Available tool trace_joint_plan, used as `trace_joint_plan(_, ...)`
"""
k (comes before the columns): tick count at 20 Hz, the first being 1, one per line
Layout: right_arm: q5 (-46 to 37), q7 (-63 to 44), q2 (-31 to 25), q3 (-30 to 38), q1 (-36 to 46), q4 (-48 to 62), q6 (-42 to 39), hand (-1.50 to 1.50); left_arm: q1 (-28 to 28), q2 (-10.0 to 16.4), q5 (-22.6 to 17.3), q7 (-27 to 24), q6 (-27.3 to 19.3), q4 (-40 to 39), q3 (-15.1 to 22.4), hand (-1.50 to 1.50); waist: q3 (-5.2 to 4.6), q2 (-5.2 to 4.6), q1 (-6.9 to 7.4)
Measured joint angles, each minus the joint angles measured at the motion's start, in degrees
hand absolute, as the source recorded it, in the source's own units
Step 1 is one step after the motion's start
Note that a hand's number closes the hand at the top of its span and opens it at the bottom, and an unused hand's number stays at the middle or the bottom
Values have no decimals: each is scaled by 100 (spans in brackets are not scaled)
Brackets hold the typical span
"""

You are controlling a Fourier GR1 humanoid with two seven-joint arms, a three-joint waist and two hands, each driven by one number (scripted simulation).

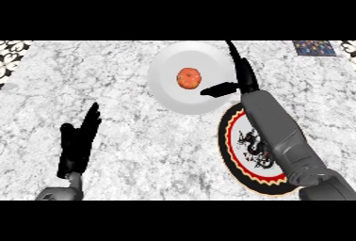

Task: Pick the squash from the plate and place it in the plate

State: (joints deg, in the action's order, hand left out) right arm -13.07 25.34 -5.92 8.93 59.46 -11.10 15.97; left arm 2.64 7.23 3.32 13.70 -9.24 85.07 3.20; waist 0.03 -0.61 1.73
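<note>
An orange squash point(189, 78) lies near the middle of a plain white plate point(170, 94) at the counter's far centre. My right hand point(240, 70) reaches over that plate's right side, fingers straight and pointing away, thumb point(217, 90) sticking out left just below and right of the squash, not touching it. The right forearm crosses a second plate point(236, 157) with a red and black rim and a dark dragon figure, hiding part of it. My left hand point(78, 143) rests open at the lower left, fingers up.
A dark patterned object point(314, 47) lies at the far right edge of the marble counter. A black and white floral pattern point(12, 56) shows along the far left edge.
</note>
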Motion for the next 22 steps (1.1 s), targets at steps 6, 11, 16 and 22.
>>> trace_joint_plan(6,-34,55,-261,35,-115,16,-62,-150,80,-24,76,-14,-3,-115,-31,0,0,-2,-9)
trace_joint_plan(11,-7,198,-463,131,-241,65,-51,-150,104,-8,60,72,47,-1,-72,0,3,-11,9)
trace_joint_plan(16,69,408,-685,267,-372,107,-131,-150,116,-21,80,-55,81,-124,-107,0,4,-20,22)
trace_joint_plan(22,113,352,-862,384,-428,132,121,-150,-2,-111,198,-53,5,-3,-24,0,5,-16,28)
